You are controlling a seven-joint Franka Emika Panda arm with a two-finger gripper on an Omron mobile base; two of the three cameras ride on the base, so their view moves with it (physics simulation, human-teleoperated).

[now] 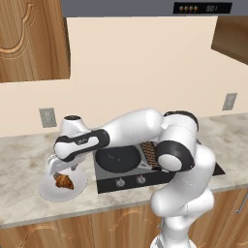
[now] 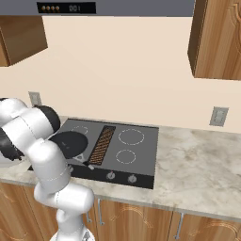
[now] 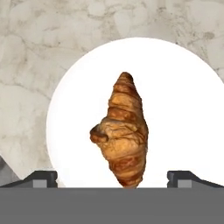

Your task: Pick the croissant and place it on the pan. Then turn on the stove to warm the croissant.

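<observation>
The hand [image 3: 112,178] is held wide open right above the croissant [image 3: 122,131], with one dark tip seen at each side of it. Nothing is gripped yet. The croissant is laid in the middle of a white plate [image 3: 183,109] on the marble counter [image 3: 30,65]. The picking step looks to be the one in hand. Next, the hand should be lowered and squeezed gently around the pastry. From the plate, the black pan [image 1: 117,159] is found at about 2 o'clock, on the stove [image 2: 136,153], whose knobs [image 1: 119,182] are waiting at the front
</observation>
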